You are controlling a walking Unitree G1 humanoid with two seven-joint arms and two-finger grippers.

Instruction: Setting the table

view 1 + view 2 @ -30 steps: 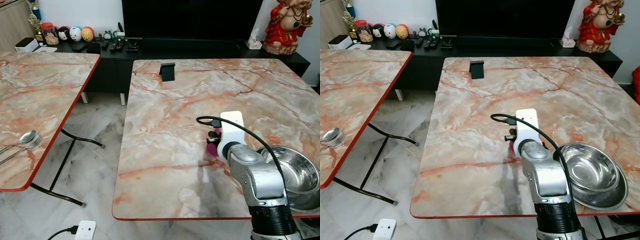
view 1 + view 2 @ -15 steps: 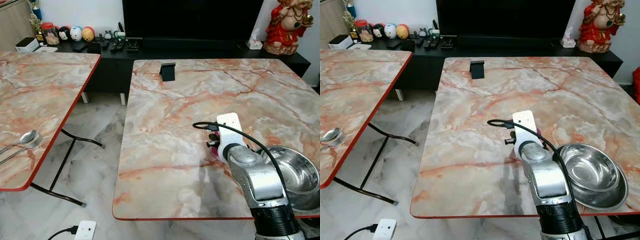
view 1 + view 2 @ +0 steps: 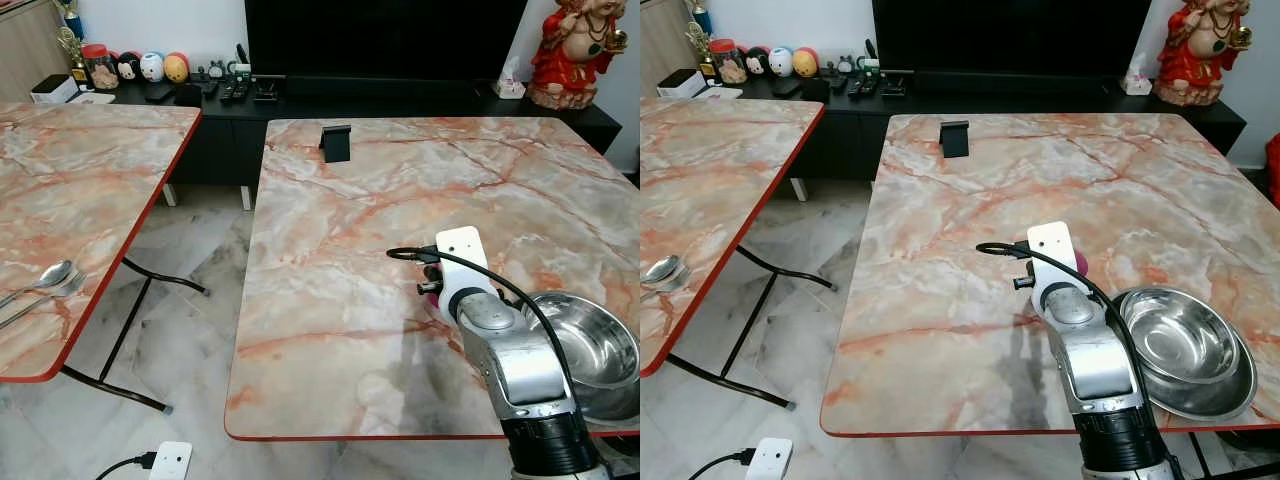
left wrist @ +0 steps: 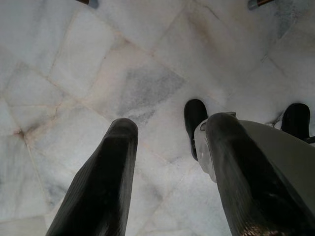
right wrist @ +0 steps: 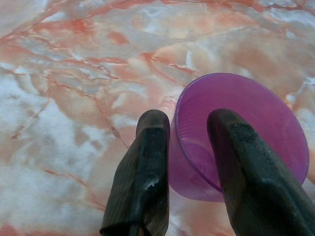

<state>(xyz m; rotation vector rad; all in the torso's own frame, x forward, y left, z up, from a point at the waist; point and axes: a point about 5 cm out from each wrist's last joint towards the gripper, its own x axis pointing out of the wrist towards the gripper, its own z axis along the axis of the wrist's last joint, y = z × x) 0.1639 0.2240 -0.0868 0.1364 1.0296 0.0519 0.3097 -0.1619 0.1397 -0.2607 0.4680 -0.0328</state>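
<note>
Right end effector open around purple cup wall, shifted slightly toward the bowl vs a second ago.

One finger outside the cup wall, the other finger inside; not closed on the wall, cup standing on the marble worktop. Wrist rotated since earlier frames, cup now mostly hidden behind it in head views; cup is on the worktop. Cup empty. Steel bowl at worktop near-right corner, just beside the arm, empty; looks like two nested, cannot confirm. Spoon and fork on the left worktop, side by side, untouched. Left end effector idle over floor tiles, fingers spread, holding nothing.
</note>
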